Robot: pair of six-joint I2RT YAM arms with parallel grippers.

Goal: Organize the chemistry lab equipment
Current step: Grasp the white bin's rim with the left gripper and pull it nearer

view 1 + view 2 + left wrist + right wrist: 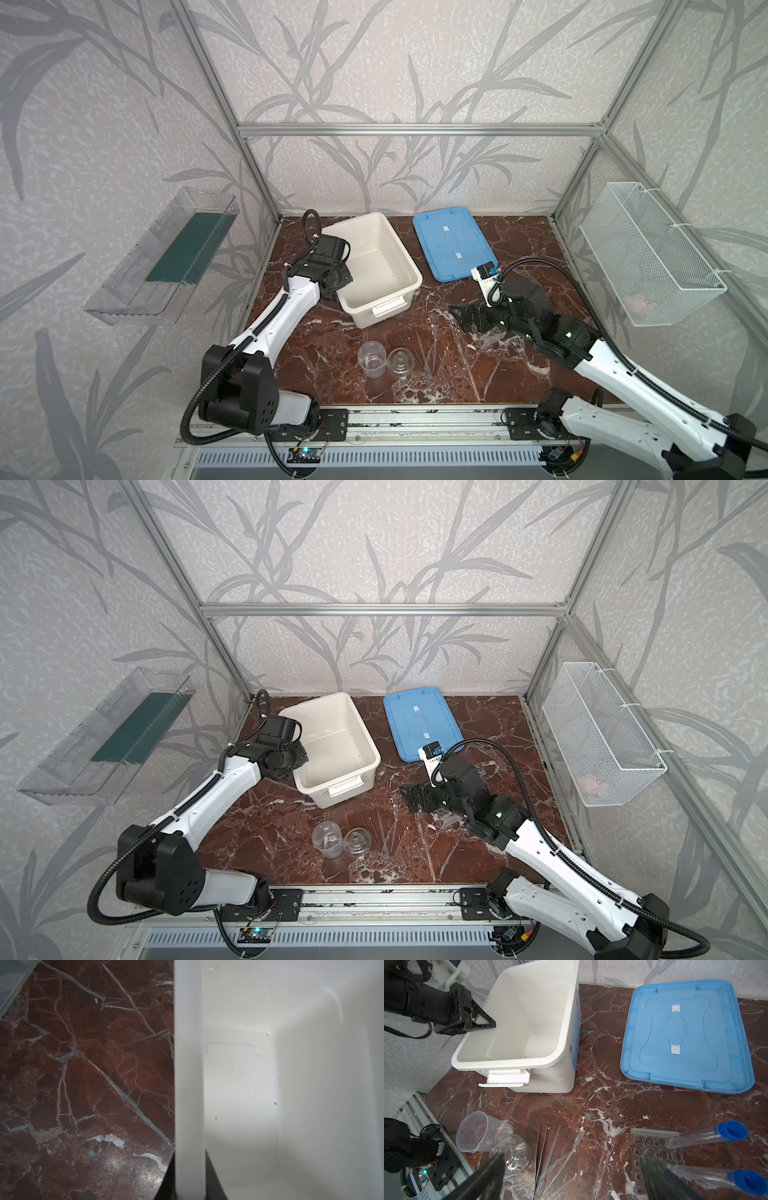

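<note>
In both top views the right arm (523, 316) mostly hides the tube rack (654, 1145) and blue-capped tubes (695, 1138).

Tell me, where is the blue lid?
In both top views the blue lid lies flat on the marble table at the back, just right of the open white tub.

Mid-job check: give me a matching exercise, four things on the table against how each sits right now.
1 white tub
2 blue lid
3 clear beaker
4 thin rods

A upright beside the flask
B flat on the table, off the tub
C left gripper straddles its wall
D lying between flask and tube rack

Pairs: 1-C, 2-B, 3-A, 4-D
</note>
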